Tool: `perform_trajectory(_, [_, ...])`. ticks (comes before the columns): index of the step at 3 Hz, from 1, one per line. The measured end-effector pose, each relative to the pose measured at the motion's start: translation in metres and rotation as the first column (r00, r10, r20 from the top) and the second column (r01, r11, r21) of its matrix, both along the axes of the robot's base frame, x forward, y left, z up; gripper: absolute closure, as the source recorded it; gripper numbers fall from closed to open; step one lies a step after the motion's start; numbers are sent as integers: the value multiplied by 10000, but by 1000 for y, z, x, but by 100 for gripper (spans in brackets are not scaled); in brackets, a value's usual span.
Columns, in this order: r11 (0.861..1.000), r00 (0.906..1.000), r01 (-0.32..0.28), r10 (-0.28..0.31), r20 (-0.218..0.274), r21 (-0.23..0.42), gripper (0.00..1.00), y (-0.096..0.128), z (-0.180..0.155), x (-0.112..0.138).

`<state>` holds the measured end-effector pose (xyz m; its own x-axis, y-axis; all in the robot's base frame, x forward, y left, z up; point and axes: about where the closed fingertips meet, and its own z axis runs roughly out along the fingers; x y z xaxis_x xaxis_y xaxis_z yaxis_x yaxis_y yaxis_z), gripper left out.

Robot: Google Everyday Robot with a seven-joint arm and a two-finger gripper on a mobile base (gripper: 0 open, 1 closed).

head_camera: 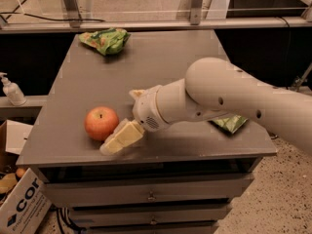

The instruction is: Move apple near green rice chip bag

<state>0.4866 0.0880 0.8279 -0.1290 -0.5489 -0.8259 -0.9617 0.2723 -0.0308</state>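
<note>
The red-orange apple (pixel 101 123) sits near the front left of the grey table (pixel 161 67). The bright light-green rice chip bag (pixel 107 40) lies at the far left of the table, well away from the apple. My gripper (pixel 121 121) is at the apple's right side, low over the table, open and holding nothing. Its near cream finger (pixel 118 138) lies by the apple's lower right edge, and the far finger's tip (pixel 136 93) shows behind the wrist. My white arm (pixel 229 99) reaches in from the right.
Another green bag (pixel 229 124) lies at the table's right, partly hidden under my arm. The table's front edge is close below the apple. A cardboard box (pixel 22 204) stands on the floor at the lower left, and a pump bottle (pixel 10 89) on a shelf to the left.
</note>
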Motion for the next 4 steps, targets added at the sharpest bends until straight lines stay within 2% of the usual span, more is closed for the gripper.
perform_trajectory(1, [9972, 9993, -252, 270, -244, 700, 0, 21, 5, -8])
perform_trajectory(2, [9938, 9986, -437, 466, -256, 1022, 14, 34, 4, -16])
perform_trajectory(3, [9920, 9986, -490, 512, -163, 1166, 45, 41, 3, -22])
perform_trajectory(4, [9918, 9987, -355, 306, 414, 1230, 98, 36, 21, -12])
